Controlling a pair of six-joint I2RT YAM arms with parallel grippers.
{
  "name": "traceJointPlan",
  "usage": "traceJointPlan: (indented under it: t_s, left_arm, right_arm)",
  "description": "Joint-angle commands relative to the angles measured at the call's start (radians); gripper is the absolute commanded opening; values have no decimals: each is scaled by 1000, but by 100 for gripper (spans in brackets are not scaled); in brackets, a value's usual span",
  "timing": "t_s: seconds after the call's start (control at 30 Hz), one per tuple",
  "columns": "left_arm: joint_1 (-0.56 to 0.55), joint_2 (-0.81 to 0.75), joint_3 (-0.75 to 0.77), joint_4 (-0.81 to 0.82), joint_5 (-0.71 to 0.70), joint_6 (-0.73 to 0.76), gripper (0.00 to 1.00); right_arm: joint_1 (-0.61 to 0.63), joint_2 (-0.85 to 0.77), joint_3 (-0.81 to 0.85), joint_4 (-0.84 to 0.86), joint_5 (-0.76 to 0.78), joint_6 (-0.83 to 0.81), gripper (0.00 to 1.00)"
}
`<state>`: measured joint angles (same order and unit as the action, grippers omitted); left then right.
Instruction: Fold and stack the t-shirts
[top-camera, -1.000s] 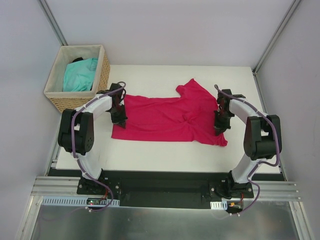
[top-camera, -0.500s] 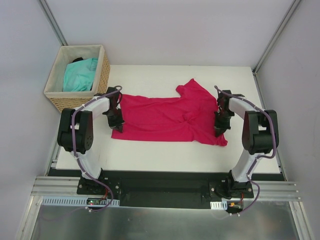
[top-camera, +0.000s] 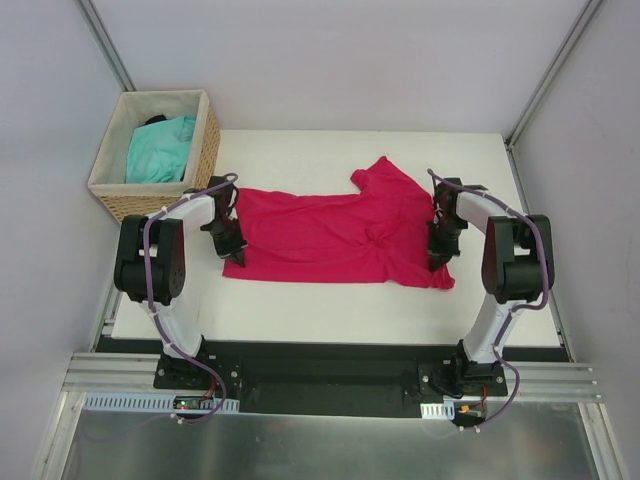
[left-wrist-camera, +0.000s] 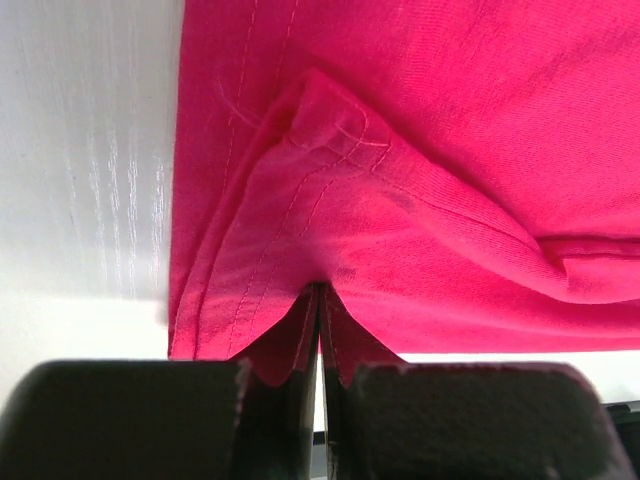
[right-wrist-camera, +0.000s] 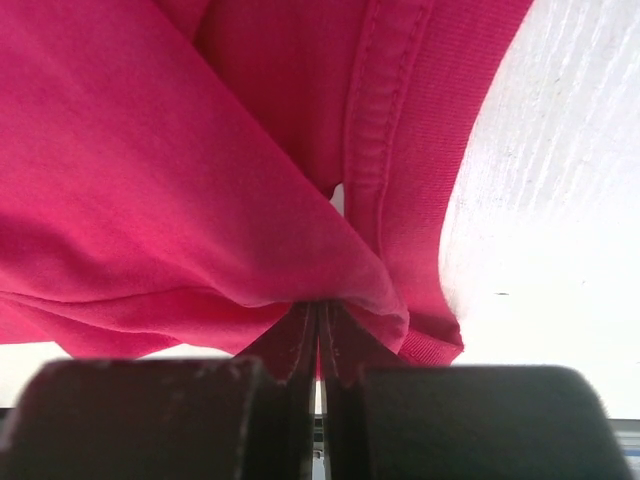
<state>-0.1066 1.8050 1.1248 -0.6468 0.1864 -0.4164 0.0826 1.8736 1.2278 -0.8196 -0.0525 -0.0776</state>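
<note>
The left gripper has its jaws pressed together on a pinch of the crimson-pink t-shirt. It holds the shirt's left edge, where rows of hem stitching run (more than one layer seems to be caught, with a small flap lifted toward the fingers). The right gripper is clamped the same way on the shirt's right end. The cloth rises in a tent to its fingertips, just beside a thick stitched band (collar or cuff, I cannot tell which).

Beyond the two grips, the shirt lies across the middle of the table, drawn out left to right between the arms. Its left half looks fairly flat. The right half is creased, with one pointed flap reaching toward the far side and a corner trailing near the right arm.

The turquoise t-shirt sits bunched inside the wicker basket at the far left corner, close beside the left arm.

I judge the task to be at an early stage. The pink shirt is held at both ends but shows no tidy fold, and this looks like spreading or the start of a first fold. The turquoise shirt has yet to come out of the basket, so most of the folding and all of the stacking remain.
</note>
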Motion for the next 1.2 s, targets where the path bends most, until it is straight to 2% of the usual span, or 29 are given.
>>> traceJointPlan:
  t_s: [0.0,0.17,0.33,0.47,0.67,0.83,1.17]
  left_arm:
    - [7,28,-22,1,4,-16,0]
    - [27,42,-13,-76,-59,-25,0]
    - [50,31,6,-132,-114,-32,0]
    - [61,34,27,-142,-120,-15,0]
    - [61,33,46,-152,-130,-16,0]
    - [62,25,52,-163,-136,-9,0]
    - [61,-45,133,-192,-125,5,0]
  right_arm:
    - [-15,-4,-33,11,12,-22,1]
    - [-49,21,-16,-76,146,-44,1]
    - [-118,-13,-27,-95,198,-76,1]
    - [-159,-24,-33,-75,158,-82,1]
    - [-159,-30,-37,-76,157,-87,1]
    - [-158,-27,-28,-67,93,-100,1]
    - [-150,-221,87,-7,63,-108,1]
